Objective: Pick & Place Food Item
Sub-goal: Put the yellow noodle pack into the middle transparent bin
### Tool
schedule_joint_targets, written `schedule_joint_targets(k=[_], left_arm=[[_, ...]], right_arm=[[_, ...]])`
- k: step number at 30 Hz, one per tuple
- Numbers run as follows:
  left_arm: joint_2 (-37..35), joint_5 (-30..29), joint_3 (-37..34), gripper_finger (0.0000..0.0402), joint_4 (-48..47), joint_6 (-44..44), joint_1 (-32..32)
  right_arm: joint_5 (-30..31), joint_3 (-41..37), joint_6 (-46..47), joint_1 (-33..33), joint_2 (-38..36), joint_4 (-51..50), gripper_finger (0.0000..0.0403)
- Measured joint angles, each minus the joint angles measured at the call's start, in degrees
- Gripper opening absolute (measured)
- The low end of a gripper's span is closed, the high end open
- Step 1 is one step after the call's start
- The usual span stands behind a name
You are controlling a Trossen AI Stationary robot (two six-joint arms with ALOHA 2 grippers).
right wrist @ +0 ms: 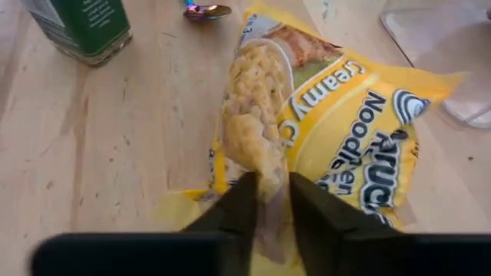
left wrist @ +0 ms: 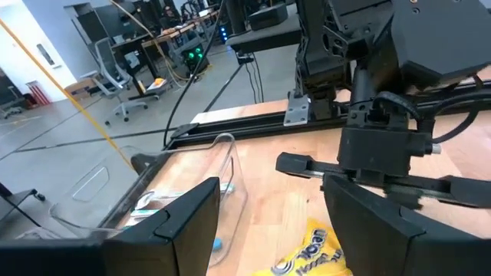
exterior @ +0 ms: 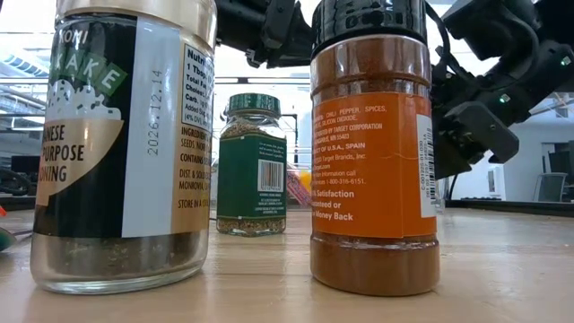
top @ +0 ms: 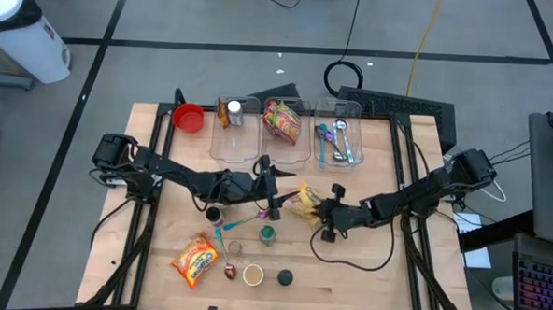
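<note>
The yellow noodle packet (right wrist: 330,123) lies flat near the middle of the worktop (top: 365,271), a little toward the right edge, just in front of the clear bins. The right gripper (right wrist: 267,201) has its jaws clenched on the packet's near edge, the wrapper bunched between the two dark fingers (right wrist: 239,203). In the high view the right arm reaches in from the right edge, its gripper (top: 323,209) at the packet (top: 304,201).

The left gripper (left wrist: 268,222) hovers just beside it, toward the worktop's centre, jaws released with nothing between them; the left arm stretches in from the left edge.

Nearby on the pale wooden worktop stands a green-lidded spice jar (top: 267,234), with a colourful spoon (right wrist: 205,10) close to it. Along the front edge lie an orange snack bag (top: 195,260), a white-topped jar (top: 253,275) and a black-capped jar (top: 285,278); the low view shows these two up close, the glass seasoning jar (exterior: 126,144) and the orange-labelled spice bottle (exterior: 375,152), with the green jar (exterior: 252,166) behind.

Along the far edge sit three clear bins: one holding two spice bottles, the middle one a red noodle packet (top: 282,121), the right one cutlery (top: 338,142). A red bowl (top: 189,118) sits near the far left corner.

The worktop rests in a black frame on a grey tiled floor (top: 217,22), with cables (top: 350,76) behind. The left wrist view shows office chairs (left wrist: 115,73) and desks in the room beyond.
</note>
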Motion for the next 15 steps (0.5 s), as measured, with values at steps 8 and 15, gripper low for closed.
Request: schedule_joint_targets(k=[8, 15], left_arm=[[0.0, 1.8, 0.0, 0.0244, 0.0, -3.0, -0.1], [0.0, 1.7, 0.0, 0.0244, 0.7, -13.7, 0.1]], right_arm=[[4.7, -0.1, -7.5, 1.7, -7.2, 3.9, 0.0002], [21.9, -0.1, -18.6, 6.7, -15.3, 4.2, 0.0000]])
